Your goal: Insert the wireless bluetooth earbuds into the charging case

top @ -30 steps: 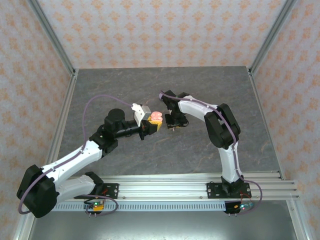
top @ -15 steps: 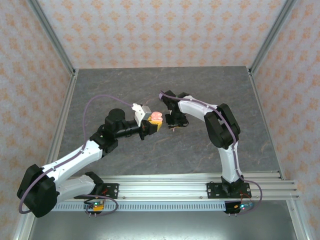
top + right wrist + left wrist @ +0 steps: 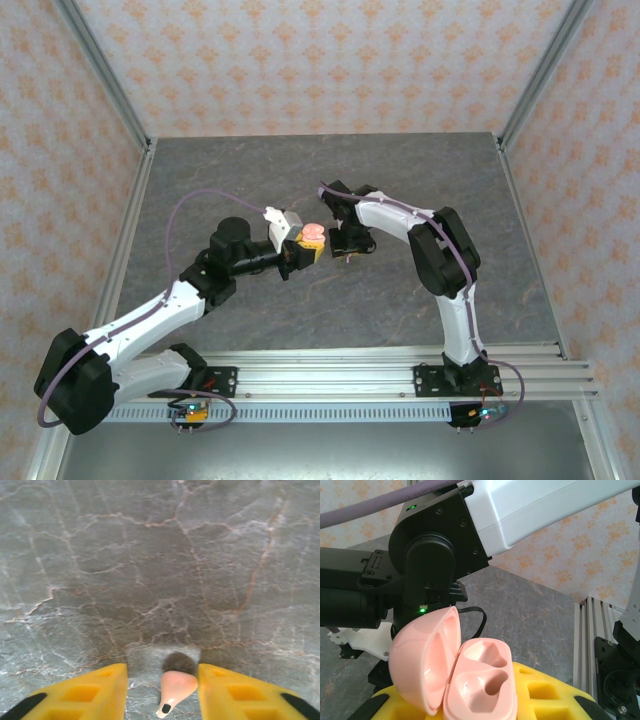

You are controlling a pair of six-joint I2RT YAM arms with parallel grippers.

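My left gripper (image 3: pixel 304 246) is shut on a pale pink charging case (image 3: pixel 313 234), held above the middle of the table. In the left wrist view the case (image 3: pixel 470 680) stands open, its lid (image 3: pixel 420 655) swung left, and both sockets are empty. Just right of the case my right gripper (image 3: pixel 347 254) hangs low over the table. Between its yellow fingers (image 3: pixel 85 692) stands one pale pink earbud (image 3: pixel 176 686), stem toward the camera. The bud touches the right finger, and a clear gap separates it from the left one. The right gripper (image 3: pixel 162 690) is open.
The grey marbled table (image 3: pixel 300 180) has free room all around both grippers. Metal frame posts and patterned walls close it in at the back and sides. The right arm's white and black wrist (image 3: pixel 520 510) looms close above the case in the left wrist view.
The right gripper has opened slightly wider. The left arm and the case have stayed still.
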